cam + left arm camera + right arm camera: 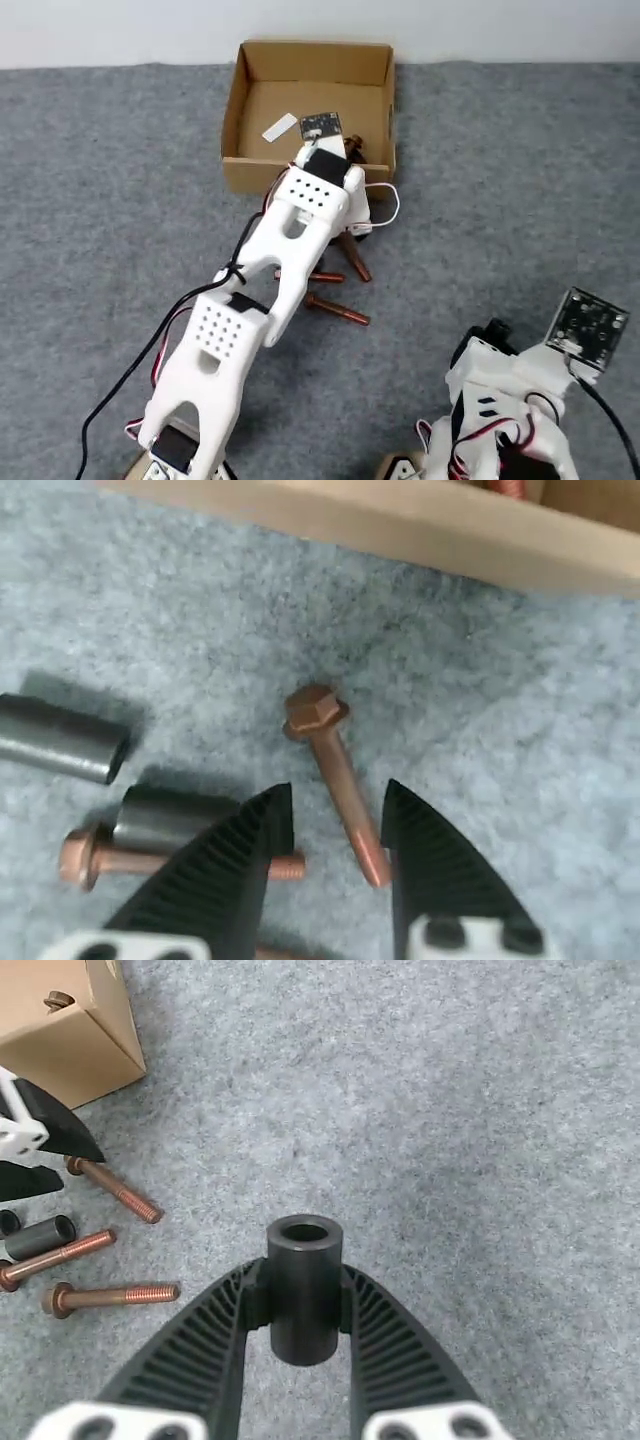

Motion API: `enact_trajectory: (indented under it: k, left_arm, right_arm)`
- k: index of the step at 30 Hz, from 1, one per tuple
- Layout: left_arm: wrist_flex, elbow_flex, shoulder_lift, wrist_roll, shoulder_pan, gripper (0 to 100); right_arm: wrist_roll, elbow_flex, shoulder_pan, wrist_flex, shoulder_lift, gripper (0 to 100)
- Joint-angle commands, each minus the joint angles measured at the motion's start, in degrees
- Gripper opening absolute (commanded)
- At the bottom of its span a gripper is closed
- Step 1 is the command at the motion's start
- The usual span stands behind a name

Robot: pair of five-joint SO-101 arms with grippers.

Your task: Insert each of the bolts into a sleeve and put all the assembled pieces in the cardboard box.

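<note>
Open and empty, my left end effector [337, 792] is straddling the bolt [330, 752] at mid-frame, likely needing a square pinch on its shank, while my right end effector [303, 1298] is clamping a sleeve [304, 1260].

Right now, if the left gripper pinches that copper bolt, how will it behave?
The bolt looks solid metal, so probably rigid and heavyish. Its round shank could roll as the left gripper closes, though the fuzzy carpet likely damps that.
</note>
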Motion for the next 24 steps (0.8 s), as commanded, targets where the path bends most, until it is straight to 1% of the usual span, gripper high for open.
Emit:
enact_trajectory:
  k: [1,4,6,10,16,18,20,24]
  left_arm:
    - [0.44,-6.11,2.81,0.44,-0.09,15]
    - [0.44,-9.45,6.59,0.44,0.00,15]
    - [0.44,-11.38,8.70,0.44,0.09,12]
    - [0.70,-14.55,11.78,0.44,-0.26,1]
    - [7.21,-22.37,12.31,0.44,0.35,0]
    - [7.65,-26.24,12.22,0.35,0.18,0]
    - [7.65,-29.05,10.73,-1.49,-0.09,0]
    - [7.65,-29.76,4.31,-5.10,0.18,0]
  right_arm:
    - [0.35,-0.26,0.57,-1.36,0.13,0.8]
    - [0.35,-0.26,0.57,-1.36,0.22,0.8]
    - [0.35,-0.26,0.57,-1.36,0.22,0.8]
    - [0.35,-0.26,0.57,-1.36,0.22,0.8]
    - [0.44,-0.26,0.31,-1.36,-0.04,0.8]
    - [0.53,-0.35,0.31,-1.36,-0.13,0.8]
    - [0.62,-0.53,0.22,-1.36,-0.13,0.8]
    - [0.70,-0.62,0.13,-1.36,-0.13,0.8]
